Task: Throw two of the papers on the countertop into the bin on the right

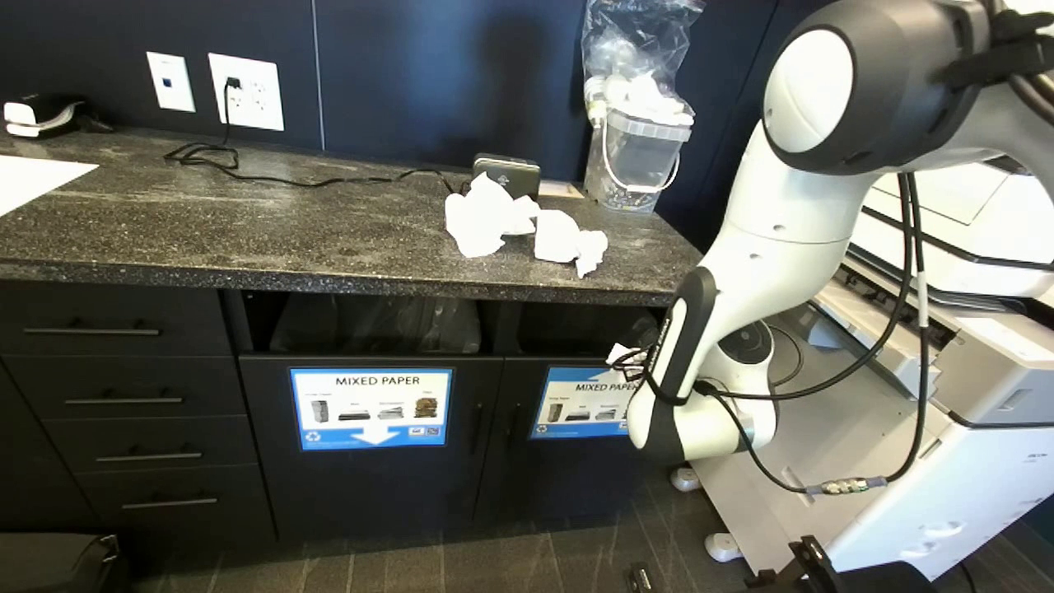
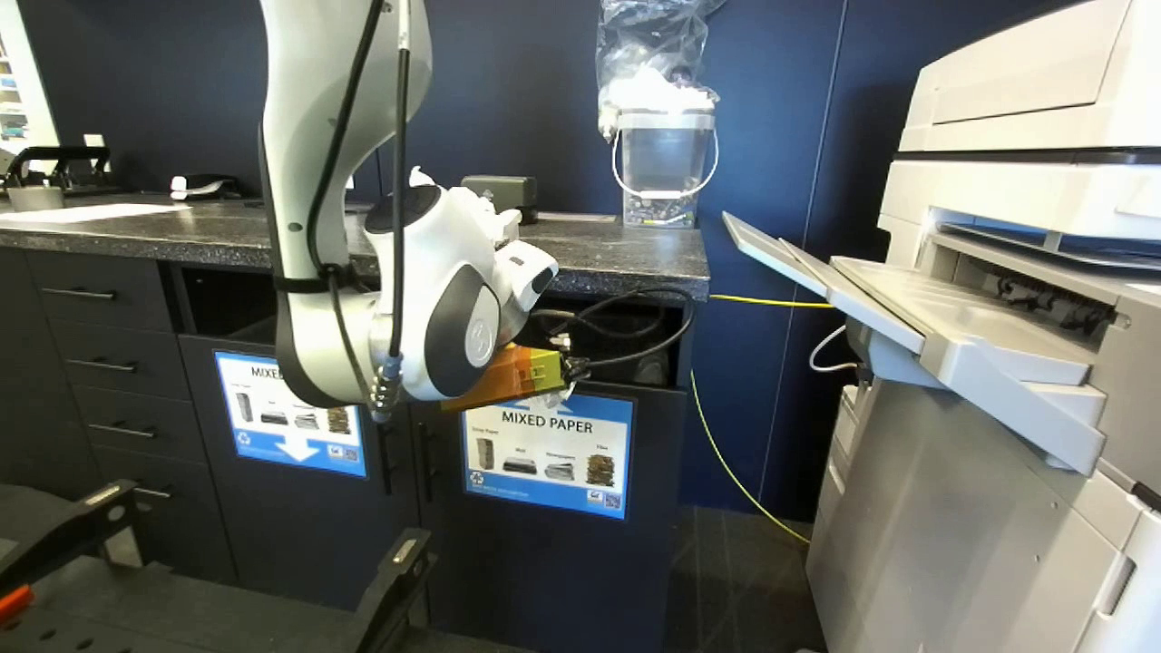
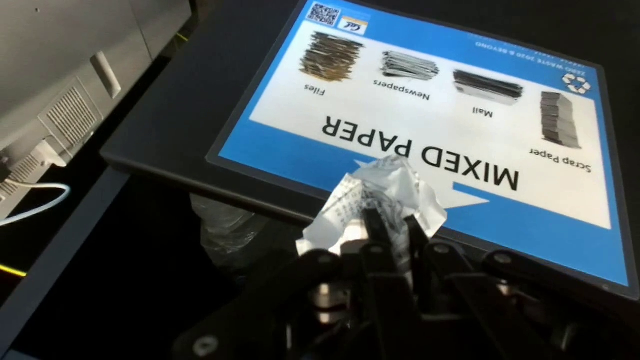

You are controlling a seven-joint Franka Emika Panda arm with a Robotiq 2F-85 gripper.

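The black two-fingered gripper pinches a crumpled white paper wad near the dark right-hand cabinet bin, this throw apparently unfinished. Other wrinkled white wads lie on the speckled grey-black stone countertop; whether any is binned, I cannot tell.

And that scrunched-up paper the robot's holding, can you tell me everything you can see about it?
The paper wad is white and crumpled, with pointy folds and grey print on part of it. It looks thin. The gripper is shut on it, a dark finger on each side hiding some of it. It's held in front of the bin, and in the wrist view it covers part of the MIXED PAPER sign. I can't tell whether it touches the bin.
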